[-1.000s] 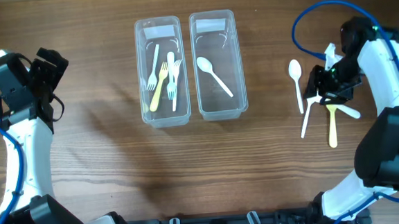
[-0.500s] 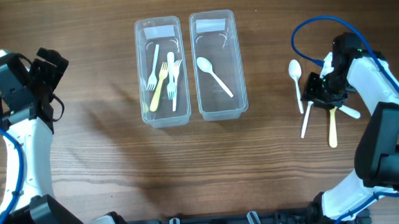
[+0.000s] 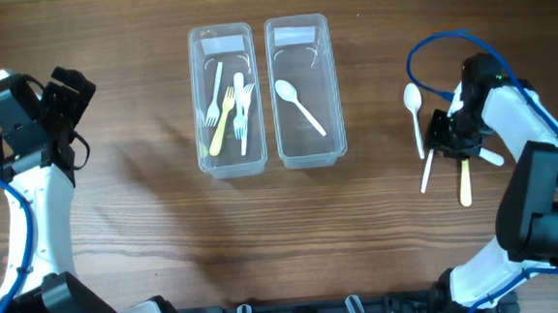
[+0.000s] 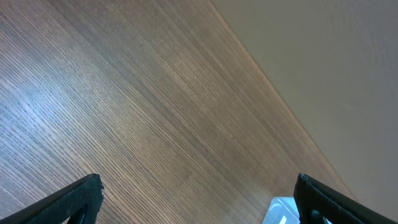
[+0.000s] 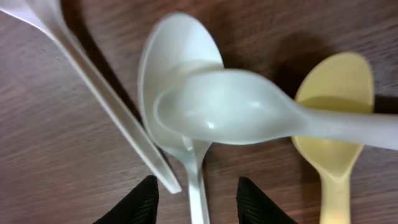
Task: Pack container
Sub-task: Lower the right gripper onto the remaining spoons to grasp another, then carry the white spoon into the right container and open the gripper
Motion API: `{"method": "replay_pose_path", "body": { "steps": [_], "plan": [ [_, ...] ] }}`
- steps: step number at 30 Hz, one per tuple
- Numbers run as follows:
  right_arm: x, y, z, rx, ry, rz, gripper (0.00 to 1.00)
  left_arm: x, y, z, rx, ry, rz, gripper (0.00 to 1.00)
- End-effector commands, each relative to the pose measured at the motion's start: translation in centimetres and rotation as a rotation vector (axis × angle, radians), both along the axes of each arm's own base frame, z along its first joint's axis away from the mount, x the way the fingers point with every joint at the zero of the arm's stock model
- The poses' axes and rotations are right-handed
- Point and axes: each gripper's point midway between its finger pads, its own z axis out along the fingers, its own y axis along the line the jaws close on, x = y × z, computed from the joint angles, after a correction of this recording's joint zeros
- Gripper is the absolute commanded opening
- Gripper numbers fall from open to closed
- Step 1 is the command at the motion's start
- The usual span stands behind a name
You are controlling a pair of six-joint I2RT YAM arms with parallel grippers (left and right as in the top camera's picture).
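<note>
**A:** While the fork tub, just left of the spoon tub, already has a handful of forks in it, the spoon tub holds only one white spoon. I'd call the packing under way, not close to done.

**B:** What is left outside?

**A:** A loose heap lies on the table, well to the right of the spoon tub, at least four pieces. One lone spoon lies on the side nearest the tub and a yellow spoon on the far side. Between them, in the right wrist view, a lower white spoon has an upper white spoon lying across its bowl.

**B:** And the fingers?

**A:** The right gripper sits right over that heap. Its fingers are parted and straddle the lower spoon's handle. Neither pad seems to touch it, and nothing is lifted. My guess is it's lining up a pinch.

**B:** The other arm?

**A:** The left gripper is far to the left of the spoon tub, beyond the fork tub. Its fingers are spread wide above bare wood, grasping nothing.
</note>
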Motion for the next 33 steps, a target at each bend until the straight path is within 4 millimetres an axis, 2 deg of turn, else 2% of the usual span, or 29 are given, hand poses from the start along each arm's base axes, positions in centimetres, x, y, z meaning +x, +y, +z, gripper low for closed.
{"method": "replay_pose_path", "body": {
  "steps": [1,5,9,12,14,16,18,20,23,26,28,33],
  "plan": [
    [-1.2,0.0,-1.5,-0.014,0.032,0.007,0.44,0.2,0.3,1.4,0.006,-0.033,0.007,1.0],
    [-1.3,0.0,-1.7,-0.014,0.028,0.005,0.15,0.2,0.3,1.4,0.006,-0.033,0.007,1.0],
    [-0.9,0.2,-1.7,-0.002,0.012,0.006,0.04,0.2,0.2,1.4,0.006,-0.033,0.007,1.0],
    [-0.6,0.4,-1.5,0.012,0.0,0.009,0.04,0.2,0.3,1.4,0.006,-0.033,0.007,1.0],
    [0.2,0.7,-0.7,0.03,-0.03,0.03,0.04,0.2,0.3,1.4,0.006,-0.033,0.007,1.0],
    [1.2,0.9,0.6,0.046,-0.071,0.041,0.05,0.2,0.3,1.4,0.006,-0.033,0.007,1.0],
    [2.8,1.1,2.9,0.06,-0.136,0.068,0.04,0.2,0.3,1.4,0.006,-0.033,0.007,1.0],
    [4.7,1.2,6.1,0.067,-0.231,0.087,0.04,0.2,0.3,1.4,0.006,-0.033,0.007,1.0],
    [6.5,2.3,10.5,0.115,-0.37,0.132,0.04,0.2,0.3,1.4,0.006,-0.033,0.007,1.0],
    [7.6,4.9,14.9,0.216,-0.512,0.227,0.04,0.2,0.3,1.4,0.006,-0.033,0.007,1.0],
    [7.5,7.2,16.5,0.272,-0.558,0.298,0.05,0.2,0.3,1.4,0.006,-0.033,0.007,1.0],
    [6.5,15.5,17.3,0.343,-0.581,0.56,0.04,0.2,0.3,1.4,0.006,-0.033,0.007,1.0]
  ]
}}
